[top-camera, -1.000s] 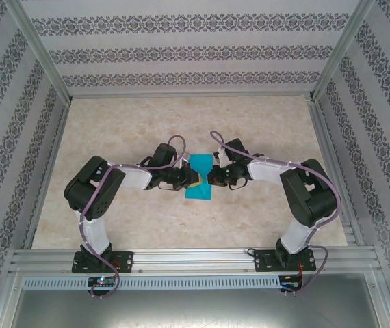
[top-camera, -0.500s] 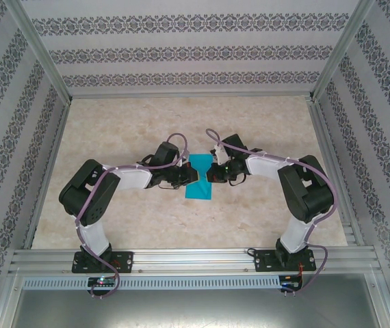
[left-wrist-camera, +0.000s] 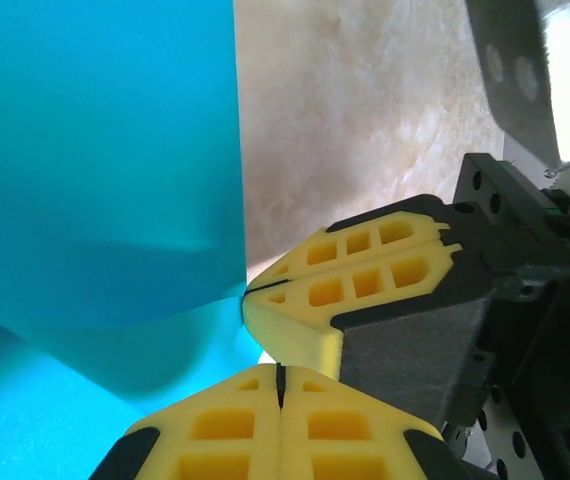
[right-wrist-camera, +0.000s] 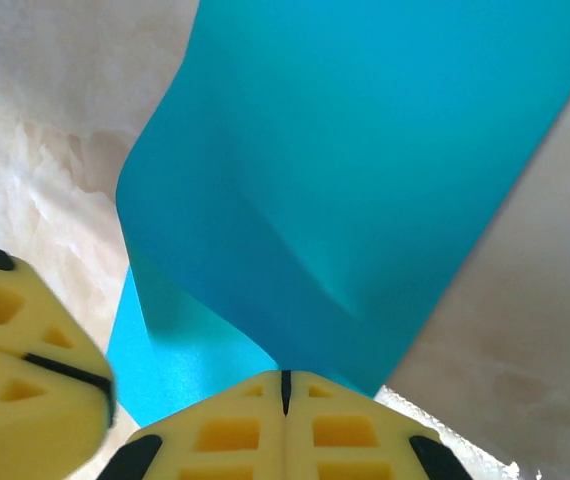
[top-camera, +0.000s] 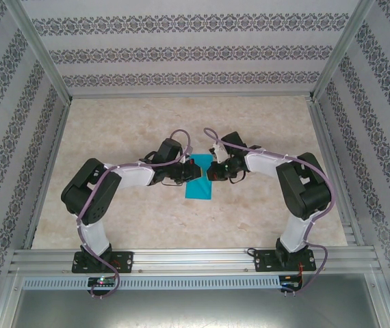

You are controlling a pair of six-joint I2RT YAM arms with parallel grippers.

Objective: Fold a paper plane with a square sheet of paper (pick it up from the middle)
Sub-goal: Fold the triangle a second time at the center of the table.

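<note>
Sheet (top-camera: 198, 186) is now bowed up at mid-desk, well in from all desk (top-camera: 113, 130) edges, and is seen about as wide from above as a second ago. Left gripper (top-camera: 188, 175) and right gripper (top-camera: 209, 172) have been driven toward each other, tips nearly touching. Both claws are pressed together, the right one pinching the sheet's edge, the left one shut beside it. Centre fold is judged under way, crease not yet pressed flat. Both arms are bent inward at the elbow, wrists held low over the desk.
</note>
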